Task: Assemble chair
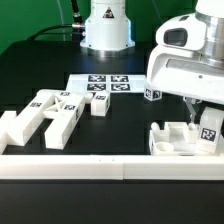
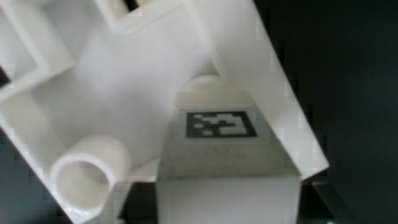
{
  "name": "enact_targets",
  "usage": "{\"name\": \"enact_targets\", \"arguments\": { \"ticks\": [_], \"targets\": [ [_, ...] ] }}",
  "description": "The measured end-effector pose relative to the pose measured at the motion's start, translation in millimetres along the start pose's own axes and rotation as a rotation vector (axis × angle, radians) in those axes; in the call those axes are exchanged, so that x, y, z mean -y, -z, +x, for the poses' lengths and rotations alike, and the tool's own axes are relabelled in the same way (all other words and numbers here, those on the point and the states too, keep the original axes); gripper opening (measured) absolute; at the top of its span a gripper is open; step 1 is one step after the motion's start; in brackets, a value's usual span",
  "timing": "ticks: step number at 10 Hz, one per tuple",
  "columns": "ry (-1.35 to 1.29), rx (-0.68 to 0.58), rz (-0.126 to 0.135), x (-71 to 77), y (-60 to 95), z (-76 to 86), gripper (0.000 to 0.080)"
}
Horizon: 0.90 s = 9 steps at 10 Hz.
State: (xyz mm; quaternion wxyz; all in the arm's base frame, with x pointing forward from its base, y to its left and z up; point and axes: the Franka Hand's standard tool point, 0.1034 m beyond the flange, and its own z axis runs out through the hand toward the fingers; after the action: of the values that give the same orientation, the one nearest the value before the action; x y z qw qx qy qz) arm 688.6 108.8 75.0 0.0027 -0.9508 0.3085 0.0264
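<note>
Gripper (image 1: 195, 120): is hovering at a tagged chair frame (image 1: 168, 141), to the exterior view's right of the marker board (image 1: 100, 84).
Jaws: cannot tell whether they are clamping.

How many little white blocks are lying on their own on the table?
2: one block by the marker board, another block beside the arm. More may hide behind it.

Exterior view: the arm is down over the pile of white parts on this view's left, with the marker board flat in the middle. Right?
Wrong side. The exterior view shows the pincer down over the white chair part on that view's right; the pile of white parts lies apart on the left. The marker board is flat in the middle.
</note>
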Motion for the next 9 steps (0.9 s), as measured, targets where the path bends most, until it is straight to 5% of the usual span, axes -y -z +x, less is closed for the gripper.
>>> {"name": "enact_targets", "arguments": {
  "ticks": [6,9],
  "targets": [
    [-0.371,0.007,0.003,-1.7,-0.4,1.2,0.0291],
    [-0.279,0.011,-0.003,-2.3,-1.9,0.0,0.0603]
  ]
}}
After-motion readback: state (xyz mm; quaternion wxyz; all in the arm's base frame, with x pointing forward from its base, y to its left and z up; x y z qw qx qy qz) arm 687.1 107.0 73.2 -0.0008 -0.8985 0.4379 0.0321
